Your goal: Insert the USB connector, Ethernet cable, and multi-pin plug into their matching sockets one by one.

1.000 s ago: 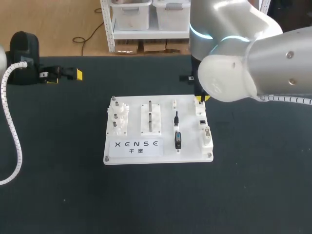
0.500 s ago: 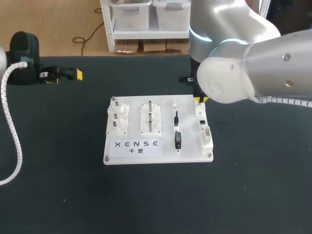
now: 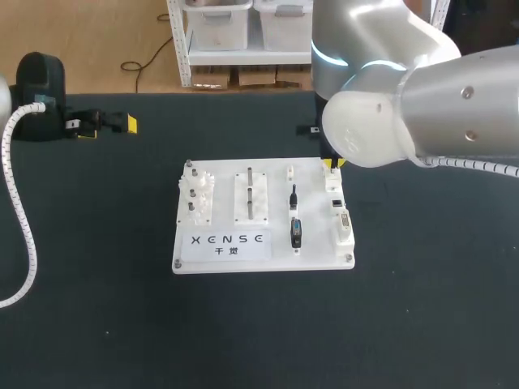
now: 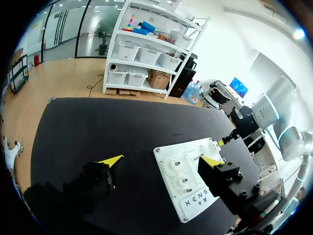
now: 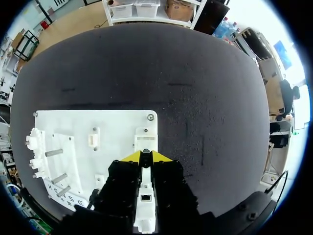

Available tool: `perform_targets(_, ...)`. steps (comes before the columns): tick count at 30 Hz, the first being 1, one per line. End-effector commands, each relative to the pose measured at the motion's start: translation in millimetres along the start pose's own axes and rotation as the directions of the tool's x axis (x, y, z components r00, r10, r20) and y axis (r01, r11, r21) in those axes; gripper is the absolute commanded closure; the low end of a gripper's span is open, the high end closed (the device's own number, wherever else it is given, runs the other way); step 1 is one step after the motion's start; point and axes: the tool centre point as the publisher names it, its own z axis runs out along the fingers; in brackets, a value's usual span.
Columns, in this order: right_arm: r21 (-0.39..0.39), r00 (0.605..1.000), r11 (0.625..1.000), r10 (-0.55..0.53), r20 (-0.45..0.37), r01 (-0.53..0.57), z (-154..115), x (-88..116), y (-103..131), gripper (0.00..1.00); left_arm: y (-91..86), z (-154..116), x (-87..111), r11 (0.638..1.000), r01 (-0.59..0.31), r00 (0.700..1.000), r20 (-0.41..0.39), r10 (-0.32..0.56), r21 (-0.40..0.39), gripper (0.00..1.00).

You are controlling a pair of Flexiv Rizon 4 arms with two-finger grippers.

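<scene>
Our R arm hangs over the far-right corner of the board, w/ R gripper pointing down just above that corner. Our L gripper sits well apart from the board, off its far-left side, aimed toward it, fingers spread wide.

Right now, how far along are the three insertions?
None looks seated yet. The Ethernet cable and multi-pin plug lie untouched in holders on the board. The right gripper is at the far-corner socket; it holds the USB connector. Those two remain.
</scene>
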Motion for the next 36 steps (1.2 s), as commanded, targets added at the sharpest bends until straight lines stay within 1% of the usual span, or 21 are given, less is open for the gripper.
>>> perform_targets(1, 0.002, 1.000, 1.000, -0.004, -0.007, 0.004, 2, -2, 2, 1.00, 0.0, 0, 0.0, 1.000, 0.000, 1.000, 0.000, 0.000, 0.000, 0.00)
perform_targets(9, 0.001, 1.000, 1.000, -0.005, -0.014, 0.005, 4, -2, 2, 1.00, 0.0, 0, 0.0, 1.000, 0.000, 1.000, 0.000, 0.000, 0.000, 0.00)
perform_targets(20, 0.004, 0.998, 1.000, 0.020, -0.064, -0.020, 21, 0, -2, 1.00, 0.0, 0, 0.0, 1.000, 0.000, 1.000, 0.000, 0.000, 0.000, 0.00)
perform_targets(23, 0.005, 0.998, 1.000, 0.019, -0.061, -0.019, 20, 1, -1, 1.00, 0.0, 0, 0.0, 1.000, 0.000, 1.000, 0.000, 0.000, 0.000, 0.00)
perform_targets(24, 0.006, 0.998, 1.000, 0.018, -0.060, -0.018, 18, 1, -1, 0.98, 0.0, 0, 0.0, 1.000, 0.000, 1.000, 0.000, 0.000, 0.000, 0.00)
perform_targets(25, 0.010, 0.998, 1.000, 0.015, -0.053, -0.015, 14, 1, 1, 0.65, 0.0, 0, 0.0, 1.000, 0.000, 1.000, 0.000, 0.000, 0.000, 0.00)
perform_targets(26, 0.013, 0.999, 1.000, 0.013, -0.048, -0.012, 10, 1, 2, 0.14, 0.0, 0, 0.0, 1.000, 0.000, 1.000, 0.000, 0.000, 0.000, 0.00)
perform_targets(27, 0.013, 0.999, 1.000, 0.011, -0.041, -0.010, 7, 1, 3, 0.00, 0.0, 0, 0.0, 1.000, 0.000, 1.000, 0.000, 0.000, 0.000, 0.00)
perform_targets(33, 0.008, 1.000, 1.000, 0.001, -0.006, -0.001, -18, 2, 14, 0.00, 0.0, 0, 0.0, 1.000, 0.000, 1.000, 0.000, 0.000, 0.000, 0.00)
perform_targets(36, 0.000, 1.000, 1.000, -0.010, 0.006, 0.010, -29, 7, 21, 0.00, 0.0, 0, 0.0, 1.000, 0.000, 1.000, 0.000, 0.000, 0.000, 0.00)
